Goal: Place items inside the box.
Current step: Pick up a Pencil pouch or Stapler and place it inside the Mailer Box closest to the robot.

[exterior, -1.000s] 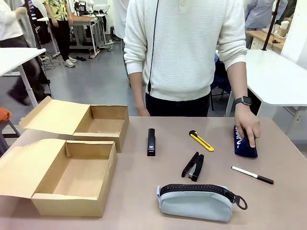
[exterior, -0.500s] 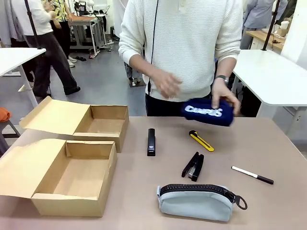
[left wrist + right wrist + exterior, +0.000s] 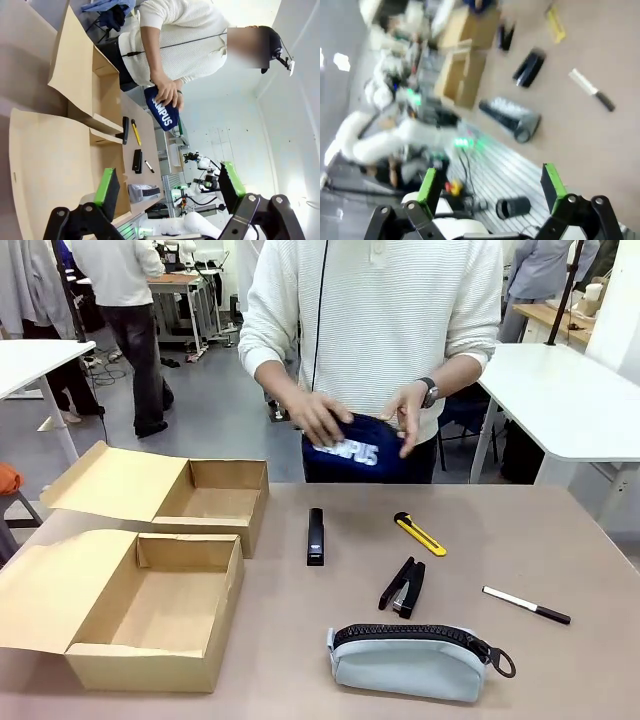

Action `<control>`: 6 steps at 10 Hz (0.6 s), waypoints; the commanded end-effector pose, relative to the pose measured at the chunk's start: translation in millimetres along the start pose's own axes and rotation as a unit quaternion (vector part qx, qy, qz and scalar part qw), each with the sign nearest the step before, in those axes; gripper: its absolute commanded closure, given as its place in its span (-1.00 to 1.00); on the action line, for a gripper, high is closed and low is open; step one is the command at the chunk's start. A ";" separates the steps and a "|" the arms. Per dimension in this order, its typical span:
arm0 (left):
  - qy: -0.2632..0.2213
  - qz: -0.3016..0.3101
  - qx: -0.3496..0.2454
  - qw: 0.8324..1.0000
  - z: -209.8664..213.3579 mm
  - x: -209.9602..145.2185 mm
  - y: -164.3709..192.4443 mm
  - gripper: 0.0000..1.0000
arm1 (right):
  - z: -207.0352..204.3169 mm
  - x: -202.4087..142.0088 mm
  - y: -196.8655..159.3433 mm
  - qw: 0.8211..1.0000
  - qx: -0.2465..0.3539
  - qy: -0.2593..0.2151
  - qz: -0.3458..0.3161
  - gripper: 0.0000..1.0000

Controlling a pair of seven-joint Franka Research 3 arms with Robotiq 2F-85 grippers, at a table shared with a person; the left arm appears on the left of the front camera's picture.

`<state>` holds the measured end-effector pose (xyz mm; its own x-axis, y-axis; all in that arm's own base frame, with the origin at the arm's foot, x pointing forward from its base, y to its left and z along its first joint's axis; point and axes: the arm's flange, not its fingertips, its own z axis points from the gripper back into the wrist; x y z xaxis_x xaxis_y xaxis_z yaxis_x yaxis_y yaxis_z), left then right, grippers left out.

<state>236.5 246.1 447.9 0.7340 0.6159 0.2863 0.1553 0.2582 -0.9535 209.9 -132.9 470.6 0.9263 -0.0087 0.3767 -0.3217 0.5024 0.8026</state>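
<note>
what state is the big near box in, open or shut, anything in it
Open and empty: the box has its flap lid folded back, bare cardboard shows inside, and the grey pouch lies outside on the table.

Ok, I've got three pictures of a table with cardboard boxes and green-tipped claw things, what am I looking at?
The wide picture comes from a fixed camera on the robot's side of the table. Opposite, a person holds a dark blue pouch. On the table: the larger box, open, a narrower box behind it, a grey zip pouch, a black stapler, a slim black item, a yellow knife and a pen. The other two pictures come from cameras on the robot's wrists: the left arm's fingers and the right arm's fingers, green-padded, stand open and empty.
</note>
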 end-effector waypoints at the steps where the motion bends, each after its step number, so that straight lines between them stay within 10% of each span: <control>1: -0.006 -0.011 -0.012 1.000 0.4 1.1 -1.5 -1.00 | -94.2 -18.4 49.4 0.951 -0.006 0.204 0.234 -1.00; 3: -0.006 -0.011 -0.012 1.000 0.4 1.1 -1.5 -1.00 | -164.5 -30.8 65.2 0.882 0.029 0.351 0.314 -1.00; 4: -0.006 -0.011 -0.012 1.000 0.4 1.1 -1.5 -1.00 | -69.5 10.0 60.2 0.985 -0.014 0.143 0.090 -1.00; 6: -0.006 -0.011 -0.012 1.000 0.4 1.1 -1.5 -1.00 | -69.5 10.0 60.2 0.985 -0.014 0.143 0.090 -1.00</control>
<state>237.2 246.8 447.9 0.7312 0.6188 0.2870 0.1578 0.2559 -0.9537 212.7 -28.5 490.2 0.8482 0.3915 0.3568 -0.5196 0.4841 0.7040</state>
